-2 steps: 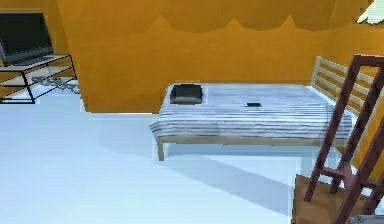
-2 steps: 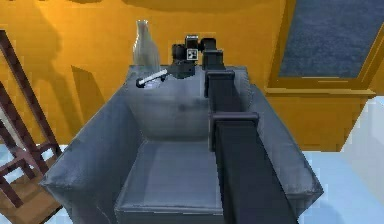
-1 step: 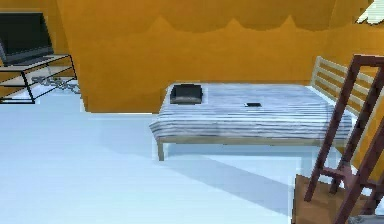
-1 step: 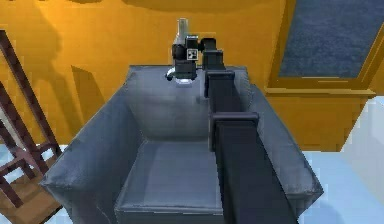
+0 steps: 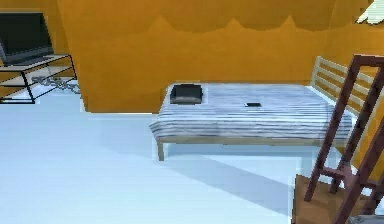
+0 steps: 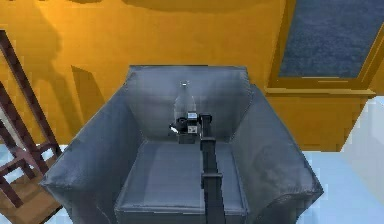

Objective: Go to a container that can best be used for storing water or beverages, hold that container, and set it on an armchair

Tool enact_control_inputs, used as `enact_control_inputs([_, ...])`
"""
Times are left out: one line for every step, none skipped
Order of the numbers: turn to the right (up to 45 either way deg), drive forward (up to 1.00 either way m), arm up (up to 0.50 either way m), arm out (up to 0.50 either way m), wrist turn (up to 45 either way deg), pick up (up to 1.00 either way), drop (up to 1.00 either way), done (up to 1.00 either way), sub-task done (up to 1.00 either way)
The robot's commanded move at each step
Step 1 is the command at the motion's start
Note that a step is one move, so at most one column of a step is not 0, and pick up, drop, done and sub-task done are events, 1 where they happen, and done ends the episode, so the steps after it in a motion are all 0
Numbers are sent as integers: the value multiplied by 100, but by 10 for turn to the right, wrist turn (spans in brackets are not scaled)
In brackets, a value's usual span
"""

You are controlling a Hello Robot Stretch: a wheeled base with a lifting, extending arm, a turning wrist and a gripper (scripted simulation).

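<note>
A grey armchair [image 6: 150, 170] stands against the orange wall in the arm side view. My arm [image 6: 211, 185] rises from the bottom edge over its seat. The gripper [image 6: 184, 126] sits in front of the backrest. A slim pale grey bottle-like shape [image 6: 184, 100] stands up from the gripper's far end, with the chair's backrest right behind it. I cannot tell whether the gripper holds it or whether it rests on the chair.
In the forward view a bed [image 5: 290, 118] with a striped cover carries a dark flat thing [image 5: 185, 94] and a small dark item [image 5: 253, 104]. A TV [image 5: 22, 38] stands far left. A dark wooden frame [image 5: 345, 130] [image 6: 15, 130] stands close by. Pale floor lies ahead.
</note>
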Motion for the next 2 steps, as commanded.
enact_control_inputs([0, 0, -32, 0, 0, 0, 0, 0, 0])
enact_control_inputs([0, 0, 0, 0, 0, 0, 100, 0, 0])
